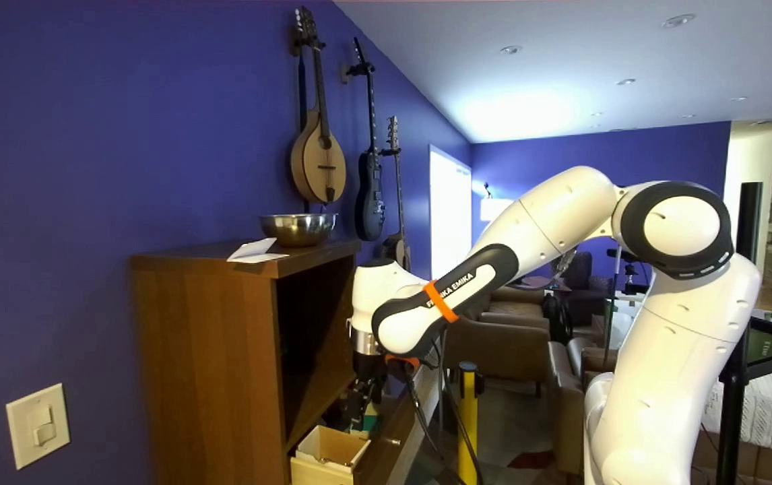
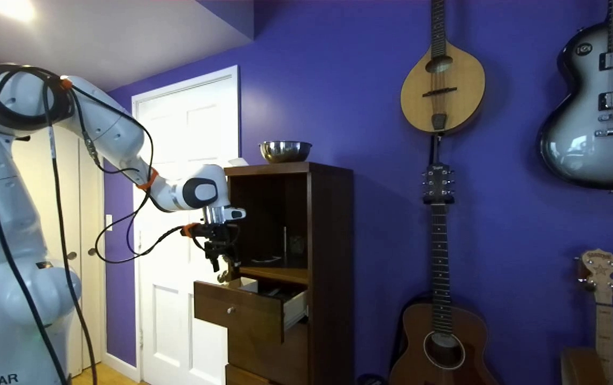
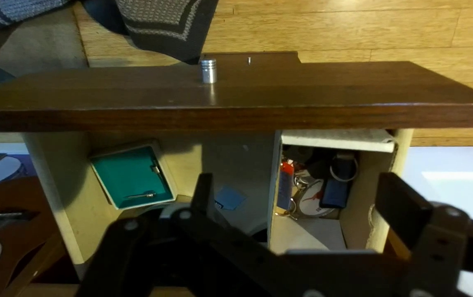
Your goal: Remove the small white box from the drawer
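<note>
The small white box (image 3: 337, 140) stands open-topped at the right end of the drawer (image 3: 61, 222) in the wrist view and holds key rings and tags. The box also shows in both exterior views (image 1: 332, 444) (image 2: 249, 284), inside the pulled-out drawer (image 1: 318, 475) (image 2: 296, 309). My gripper (image 3: 296, 185) is open, its fingers apart on either side of the box in the wrist view. The gripper points down above the drawer in both exterior views (image 1: 361, 407) (image 2: 225, 266) and holds nothing. The box's near wall is partly hidden by the gripper.
A teal-lined tray (image 3: 133, 175) lies at the drawer's left end, with a blue paper scrap (image 3: 230, 197) mid-drawer. The brown drawer front (image 3: 236, 97) has a metal knob. The cabinet (image 1: 204, 364) rises behind, bearing a metal bowl (image 1: 298, 230) and folded paper (image 1: 254, 252).
</note>
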